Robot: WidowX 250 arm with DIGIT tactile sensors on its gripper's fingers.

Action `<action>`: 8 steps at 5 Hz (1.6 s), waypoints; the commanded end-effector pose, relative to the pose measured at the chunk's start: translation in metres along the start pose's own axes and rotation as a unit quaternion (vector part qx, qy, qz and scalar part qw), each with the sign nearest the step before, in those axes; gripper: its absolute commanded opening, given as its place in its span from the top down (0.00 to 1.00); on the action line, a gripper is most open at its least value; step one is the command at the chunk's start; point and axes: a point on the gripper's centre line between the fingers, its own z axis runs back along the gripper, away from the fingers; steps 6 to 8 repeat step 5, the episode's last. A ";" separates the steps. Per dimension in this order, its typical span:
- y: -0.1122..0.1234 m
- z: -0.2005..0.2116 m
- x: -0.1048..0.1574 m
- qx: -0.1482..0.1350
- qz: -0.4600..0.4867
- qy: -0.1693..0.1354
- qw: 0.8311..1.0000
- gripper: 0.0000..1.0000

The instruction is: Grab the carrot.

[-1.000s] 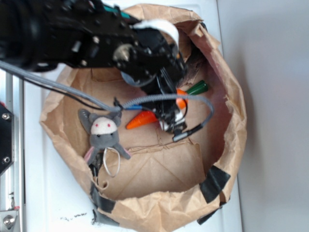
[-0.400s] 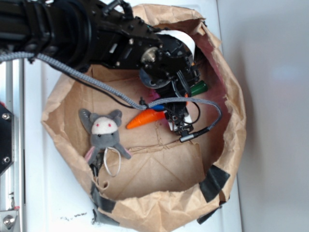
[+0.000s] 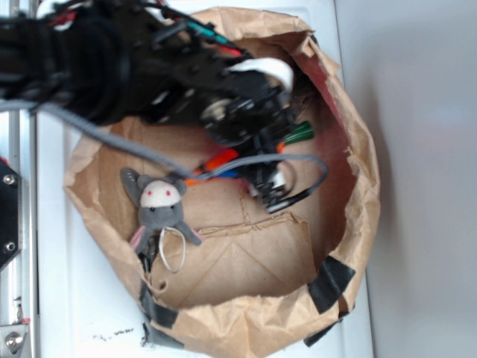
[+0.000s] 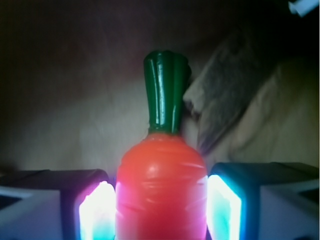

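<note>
The carrot (image 4: 161,185) is glossy orange with a dark green stem. In the wrist view it stands between my two lit pads, and both pads (image 4: 224,210) press against its sides. My gripper (image 4: 161,212) is shut on it. In the exterior view the gripper (image 3: 257,155) is inside the paper bag, and the black arm covers most of the carrot (image 3: 220,159). Only an orange stretch and the green stem end show. The image is blurred by motion.
A grey plush mouse (image 3: 158,205) lies on the bag floor to the left. The brown paper bag's crumpled walls (image 3: 367,186) ring the space, with black tape patches (image 3: 329,282). A grey cable (image 3: 302,159) loops beside the gripper.
The arm has come down a little in the bag. The carrot has shifted up and left in the view with the gripper around it. The mouse has not moved.
</note>
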 end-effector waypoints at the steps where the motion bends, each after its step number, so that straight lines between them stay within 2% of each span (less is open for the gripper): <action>1: -0.012 0.046 0.005 -0.034 -0.006 -0.062 0.997 1.00; 2: -0.023 0.081 0.006 -0.075 -0.013 -0.081 0.994 1.00; 3: -0.025 0.100 0.020 -0.023 0.001 -0.067 0.997 1.00; 4: -0.022 0.100 0.023 -0.017 -0.017 -0.058 0.998 1.00; 5: -0.030 0.098 0.021 0.071 -0.144 -0.019 0.987 0.07; 8: -0.030 0.098 0.021 0.071 -0.144 -0.019 0.987 0.07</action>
